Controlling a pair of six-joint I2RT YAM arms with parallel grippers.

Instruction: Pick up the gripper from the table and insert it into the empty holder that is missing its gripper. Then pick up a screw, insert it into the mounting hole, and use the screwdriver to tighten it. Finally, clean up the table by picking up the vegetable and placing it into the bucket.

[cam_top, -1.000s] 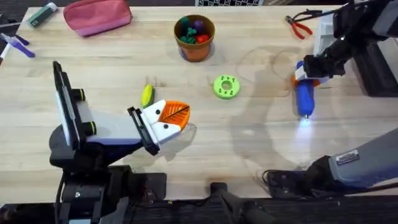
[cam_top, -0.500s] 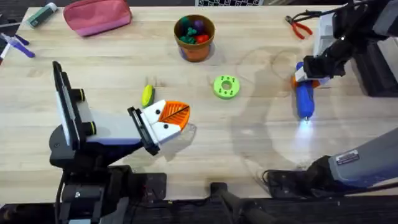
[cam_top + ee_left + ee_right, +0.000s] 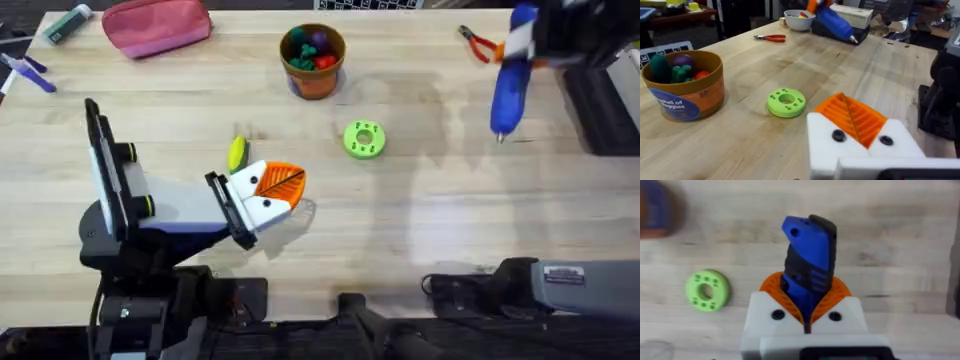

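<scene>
Blue and fat, the screwdriver [image 3: 508, 85] hangs above the far right of the bench [image 3: 420, 230], clamped in the right pincer [image 3: 807, 322], whose orange ribbed pads close around the tool's dark band in the right wrist view. Seen from overhead its long axis runs roughly fore and aft, slightly tilted, with the thin metal tip pointing back toward the robot and down. The left pincer [image 3: 268, 192] lies low at the near left, its white holder [image 3: 860, 150] carrying orange pads drawn together on nothing, two dark screw heads showing on its face. So the mounting hole lies well to the left of the screwdriver and nearer the robot, and the tip would have to cross most of the bench, past the green disc [image 3: 364, 139], to reach it; the right arm has the tool, the left only presents the target. Just beside the left pincer lies the yellow-green vegetable [image 3: 236, 153], and the bucket [image 3: 313, 60] stands at the far middle, already holding toy pieces.
</scene>
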